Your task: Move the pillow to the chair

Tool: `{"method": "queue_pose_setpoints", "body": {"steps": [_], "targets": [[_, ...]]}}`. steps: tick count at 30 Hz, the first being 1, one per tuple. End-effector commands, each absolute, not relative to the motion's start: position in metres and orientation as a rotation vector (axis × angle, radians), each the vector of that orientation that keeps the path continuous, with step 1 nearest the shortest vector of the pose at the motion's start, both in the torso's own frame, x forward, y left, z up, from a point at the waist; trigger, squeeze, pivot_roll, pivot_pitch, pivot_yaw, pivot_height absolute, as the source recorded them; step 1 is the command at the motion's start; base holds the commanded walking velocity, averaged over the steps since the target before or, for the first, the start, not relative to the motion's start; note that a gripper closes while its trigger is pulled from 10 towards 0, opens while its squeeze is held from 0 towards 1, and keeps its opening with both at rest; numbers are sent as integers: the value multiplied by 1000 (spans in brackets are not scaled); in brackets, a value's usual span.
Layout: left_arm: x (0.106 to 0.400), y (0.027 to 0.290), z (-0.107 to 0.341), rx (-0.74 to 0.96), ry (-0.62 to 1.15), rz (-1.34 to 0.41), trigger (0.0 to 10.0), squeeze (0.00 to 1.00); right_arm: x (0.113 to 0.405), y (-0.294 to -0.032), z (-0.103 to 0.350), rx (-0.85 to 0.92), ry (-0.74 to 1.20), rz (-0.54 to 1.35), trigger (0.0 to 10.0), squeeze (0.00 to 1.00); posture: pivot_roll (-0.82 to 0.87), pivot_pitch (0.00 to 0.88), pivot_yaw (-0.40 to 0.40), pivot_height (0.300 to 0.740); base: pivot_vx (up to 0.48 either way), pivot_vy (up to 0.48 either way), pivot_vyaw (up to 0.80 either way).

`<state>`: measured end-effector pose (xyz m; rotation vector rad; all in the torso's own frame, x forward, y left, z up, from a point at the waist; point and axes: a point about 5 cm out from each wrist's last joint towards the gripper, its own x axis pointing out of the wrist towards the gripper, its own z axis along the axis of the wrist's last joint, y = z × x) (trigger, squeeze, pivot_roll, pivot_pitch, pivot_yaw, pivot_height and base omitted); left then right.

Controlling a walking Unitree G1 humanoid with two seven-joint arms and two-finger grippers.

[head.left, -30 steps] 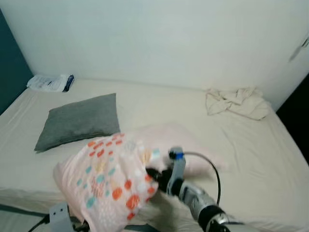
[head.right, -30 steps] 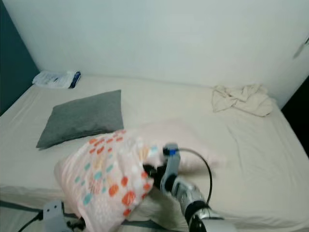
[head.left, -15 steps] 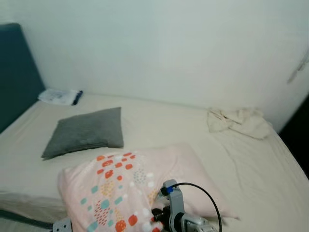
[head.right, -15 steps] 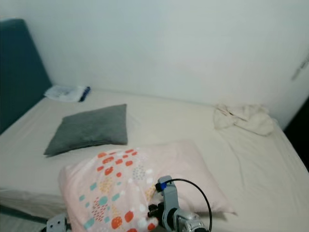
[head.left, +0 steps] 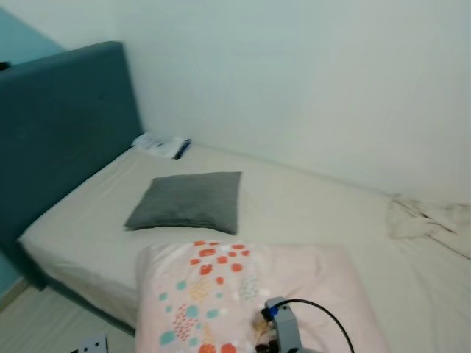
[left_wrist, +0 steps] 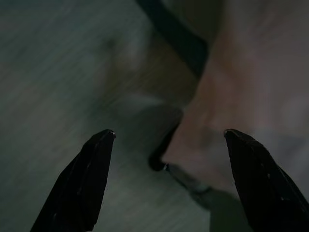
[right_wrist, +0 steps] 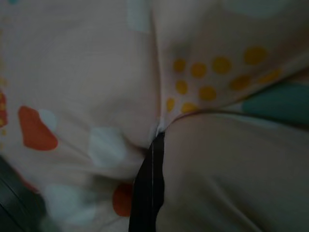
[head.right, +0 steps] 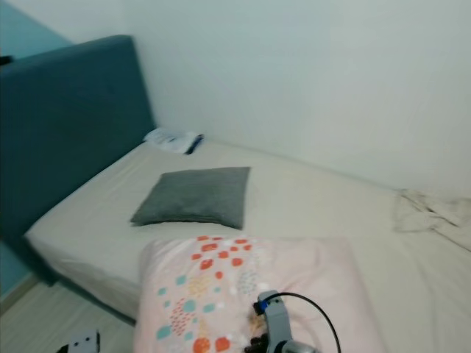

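A pink pillow (head.left: 221,294) with orange, teal and yellow spots is at the near edge of the bed, low in the eye views. My right gripper (right_wrist: 157,137) is shut on a fold of its cover, and the fabric wraps around the black fingers (right_wrist: 147,193). The right wrist (head.right: 274,331), with its black cable, presses against the pillow from the front. My left gripper (left_wrist: 169,133) hangs open over the wooden floor, with the pillow's pink underside (left_wrist: 251,96) just beyond its fingertips. Part of the left arm (head.left: 92,344) shows at the bottom left.
A grey pillow (head.left: 188,202) lies on the cream bed (head.left: 316,213) farther back. A tall teal headboard (head.left: 59,132) stands at the left. A white packet (head.left: 160,144) sits at the bed's far corner and a crumpled cream cloth (head.left: 430,220) at the right. Wooden floor (head.left: 44,323) lies at lower left.
The camera has swung left and up, bringing the headboard and floor into view. The spotted pillow stays in my right gripper and now sits lower in the picture.
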<state>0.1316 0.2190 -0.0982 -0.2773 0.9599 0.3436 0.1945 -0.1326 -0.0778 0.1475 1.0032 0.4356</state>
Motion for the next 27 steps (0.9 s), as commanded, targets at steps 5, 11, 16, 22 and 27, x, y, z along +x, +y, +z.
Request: {"method": "queue_pose_setpoints", "body": {"steps": [5, 11, 16, 22, 27], "targets": [[120, 223, -101, -282, 979, 377, 10000, 0, 215, -116, -65, 204, 898, 478, 10000, 0, 43, 23, -47, 740, 0, 0, 775], [113, 224, -103, -287, 997, 383, 10000, 0, 262, -101, -28, 353, 675, 489, 10000, 0, 29, 2, -19, 740, 0, 0, 769], [113, 228, -102, -264, 1005, 373, 10000, 0, 292, -85, 4, 421, 523, 543, 10000, 0, 11, 9, -14, 740, 0, 0, 763], [132, 241, -93, -248, 938, 386, 10000, 0, 319, -56, 46, 491, 348, 695, 10000, 0, 19, 18, -34, 740, 0, 0, 763], [134, 231, -95, -264, 950, 373, 10000, 0, 319, -46, 53, 497, 313, 775, 10000, 0, 21, 3, -54, 740, 0, 0, 756]]}}
